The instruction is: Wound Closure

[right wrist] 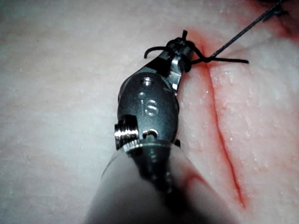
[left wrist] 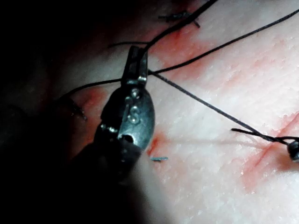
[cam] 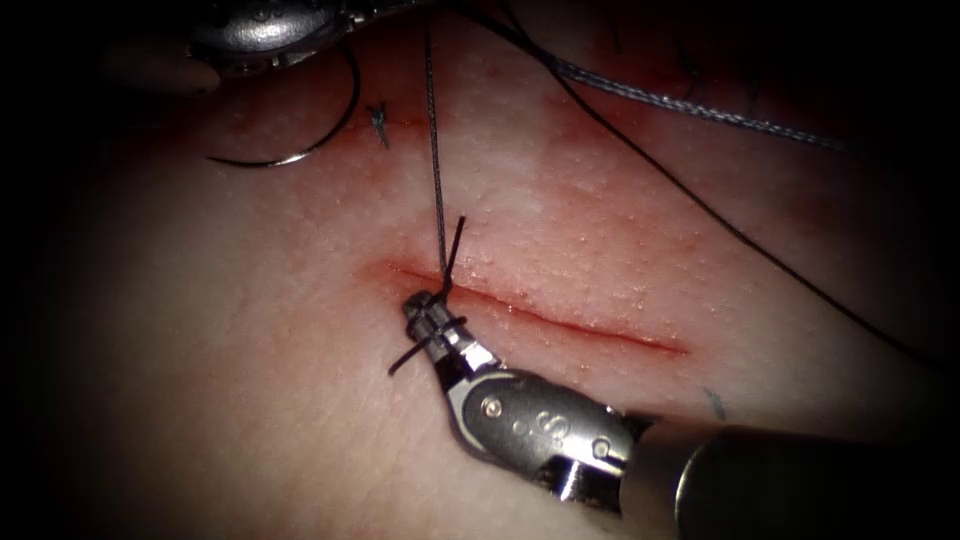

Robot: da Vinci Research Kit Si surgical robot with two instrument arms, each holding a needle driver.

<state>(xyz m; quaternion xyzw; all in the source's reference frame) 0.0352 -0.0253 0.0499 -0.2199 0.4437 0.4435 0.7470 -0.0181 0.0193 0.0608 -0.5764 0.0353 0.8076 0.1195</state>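
Nearest the endoscope, the right arm's tool (cam: 428, 312) comes in from the lower right with its jaws closed on the thread (cam: 434, 170), which is wrapped around their tips at the left end of the cut (cam: 540, 315). A short dark thread tail (cam: 408, 357) sticks out just below the jaws, and another stands up at the cut beside them. From there the thread runs taut, straight up across the tissue (cam: 250, 330) toward the left arm's tool (cam: 262, 28) at the upper left edge. That tool does not hold the curved needle (cam: 320, 135); its arc lies on the tissue, left of the cut and not in it. Its jaws are closed. Beside the needle sits an earlier stitch knot (cam: 379, 122). Farther back, more thread trails off to the right.
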